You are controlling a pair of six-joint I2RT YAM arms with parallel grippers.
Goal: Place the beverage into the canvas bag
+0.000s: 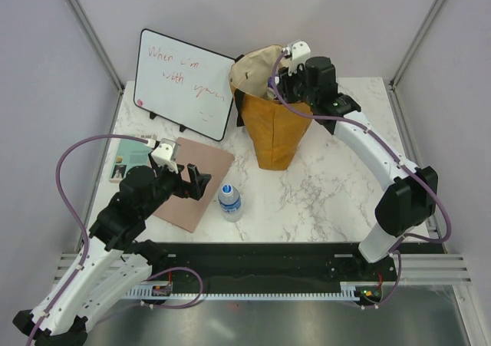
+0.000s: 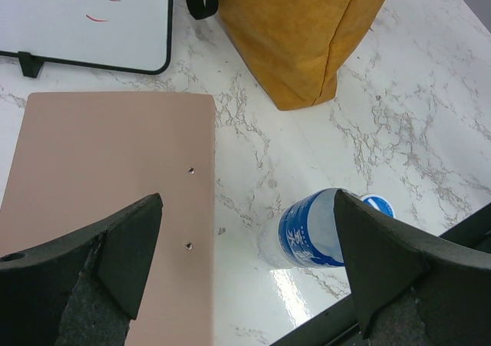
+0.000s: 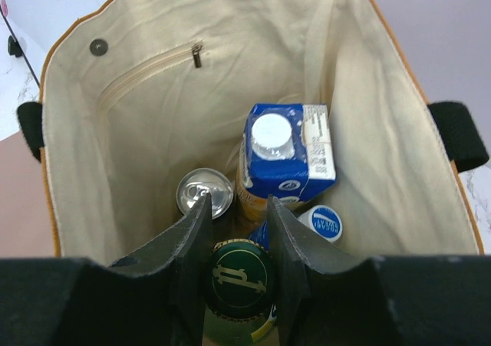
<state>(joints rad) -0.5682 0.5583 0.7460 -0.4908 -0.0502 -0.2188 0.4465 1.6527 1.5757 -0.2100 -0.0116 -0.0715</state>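
Holding green-capped bottle [image 3: 239, 278] at six o'clock inside canvas bag [image 3: 153, 131] with right gripper [image 3: 238, 204], leaving water bottle [image 2: 307, 235] outside by wide-open left gripper [image 2: 247, 200].

Green-capped bottle [image 3: 239, 282] mostly behind fingers [image 3: 190, 242]

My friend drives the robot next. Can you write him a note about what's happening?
Left gripper: open, empty, over the table near the water bottle.
Right gripper: shut on a green-capped bottle inside the canvas bag.
Done: can, blue carton and blue-capped bottle already in the bag.
Left: release the green-capped bottle, pull out, then bag the standing water bottle.
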